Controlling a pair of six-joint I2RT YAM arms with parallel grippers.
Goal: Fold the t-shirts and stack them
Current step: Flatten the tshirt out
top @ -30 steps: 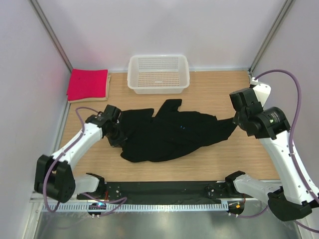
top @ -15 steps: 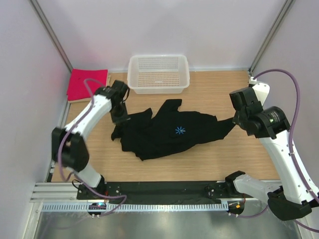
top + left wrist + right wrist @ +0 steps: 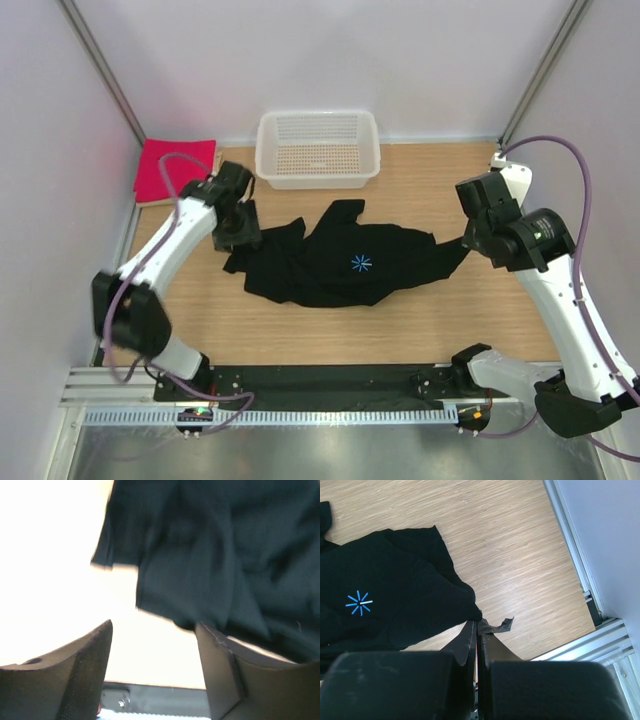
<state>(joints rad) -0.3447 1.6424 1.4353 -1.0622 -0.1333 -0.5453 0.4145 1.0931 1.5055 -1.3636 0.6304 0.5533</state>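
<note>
The black t-shirt [image 3: 330,270] lies crumpled and partly spread on the table's middle, its small blue mark [image 3: 361,263] facing up. My left gripper [image 3: 241,236] hovers over the shirt's left edge. In the left wrist view this gripper [image 3: 152,627] stands open with bare table between its fingers, and the black cloth [image 3: 225,555] lies just beyond the tips. My right gripper [image 3: 479,622] is shut on the shirt's right corner [image 3: 462,245]. The pink-red t-shirt [image 3: 172,168] lies folded at the back left on a beige one [image 3: 217,158].
A white mesh basket [image 3: 318,148] stands at the back centre. Walls close in on the left, back and right. A black rail [image 3: 330,380] runs along the near edge between the arm bases. Bare wood shows in front of the shirt [image 3: 350,330].
My left arm carried the shirt's left side from the front toward the back left, then opened and let the cloth go. The blue mark now shows. The right gripper kept its hold.
</note>
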